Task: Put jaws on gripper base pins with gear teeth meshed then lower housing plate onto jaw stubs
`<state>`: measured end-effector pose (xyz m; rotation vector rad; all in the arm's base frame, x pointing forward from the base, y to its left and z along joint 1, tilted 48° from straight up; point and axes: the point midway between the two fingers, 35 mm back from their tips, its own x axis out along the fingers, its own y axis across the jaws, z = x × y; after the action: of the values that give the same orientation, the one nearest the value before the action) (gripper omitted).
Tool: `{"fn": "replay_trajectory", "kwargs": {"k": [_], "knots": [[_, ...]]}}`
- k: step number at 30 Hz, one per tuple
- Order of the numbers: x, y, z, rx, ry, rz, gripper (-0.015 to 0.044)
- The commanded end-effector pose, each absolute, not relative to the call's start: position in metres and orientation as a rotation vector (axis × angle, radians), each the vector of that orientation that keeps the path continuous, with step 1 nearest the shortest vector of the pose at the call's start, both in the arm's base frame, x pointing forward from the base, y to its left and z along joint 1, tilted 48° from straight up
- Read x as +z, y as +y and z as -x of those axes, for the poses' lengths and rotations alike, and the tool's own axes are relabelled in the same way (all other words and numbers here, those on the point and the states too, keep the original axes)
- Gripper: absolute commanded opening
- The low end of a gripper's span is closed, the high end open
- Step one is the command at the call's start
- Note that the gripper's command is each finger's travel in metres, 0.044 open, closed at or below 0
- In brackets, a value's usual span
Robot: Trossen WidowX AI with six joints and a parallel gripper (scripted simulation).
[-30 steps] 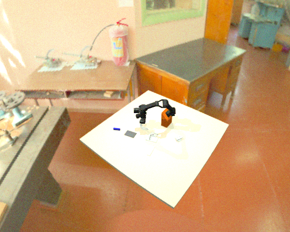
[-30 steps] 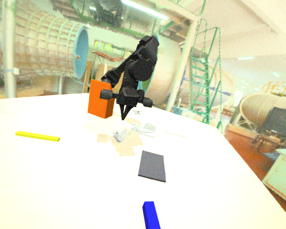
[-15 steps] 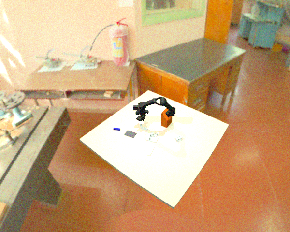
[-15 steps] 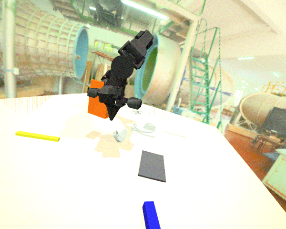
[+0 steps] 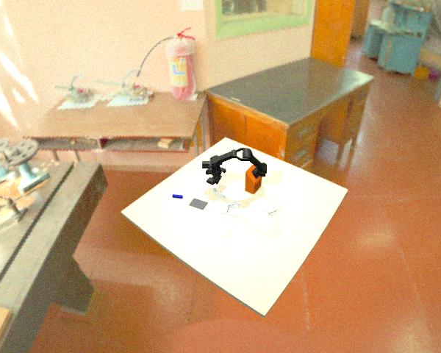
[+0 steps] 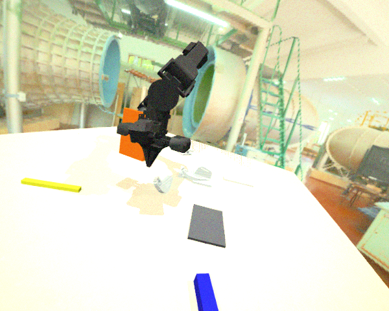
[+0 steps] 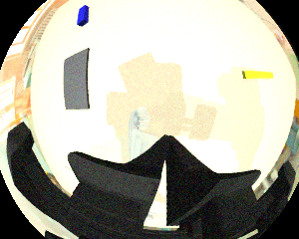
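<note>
My gripper (image 5: 212,181) (image 6: 149,164) (image 7: 166,139) is shut and empty, raised above the table. A pale, toothed part (image 5: 218,193) (image 6: 163,184) (image 7: 141,119), which looks like a jaw, lies on the table below and ahead of the fingertips, apart from them. Pale grey parts (image 5: 233,208) (image 6: 203,172) lie close together beyond it; gripper base and second jaw cannot be told apart with certainty. Another small pale part (image 5: 272,210) (image 6: 187,152) lies farther off. A faint flat outline shows on the table too. Which one is the housing plate, and any meshing, is unclear.
A dark grey flat plate (image 5: 198,204) (image 6: 207,225) (image 7: 77,81) and a blue bar (image 5: 177,196) (image 6: 205,293) (image 7: 83,16) lie on the white table (image 5: 251,273). A yellow bar (image 6: 50,185) (image 7: 258,75) lies apart. An orange block (image 5: 252,182) (image 6: 129,147) stands near the arm.
</note>
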<state>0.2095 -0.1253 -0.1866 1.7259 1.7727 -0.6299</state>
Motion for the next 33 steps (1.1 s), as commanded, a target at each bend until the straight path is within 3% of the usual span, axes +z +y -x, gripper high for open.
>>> {"fn": "replay_trajectory", "kwargs": {"k": [1, 33], "knots": [[-0.191, -0.118, -0.208, -0.630, 1.780, -1.735, 0.0000], [-0.221, -0.085, -0.208, -0.627, 1.781, -1.736, 0.0000]]}}
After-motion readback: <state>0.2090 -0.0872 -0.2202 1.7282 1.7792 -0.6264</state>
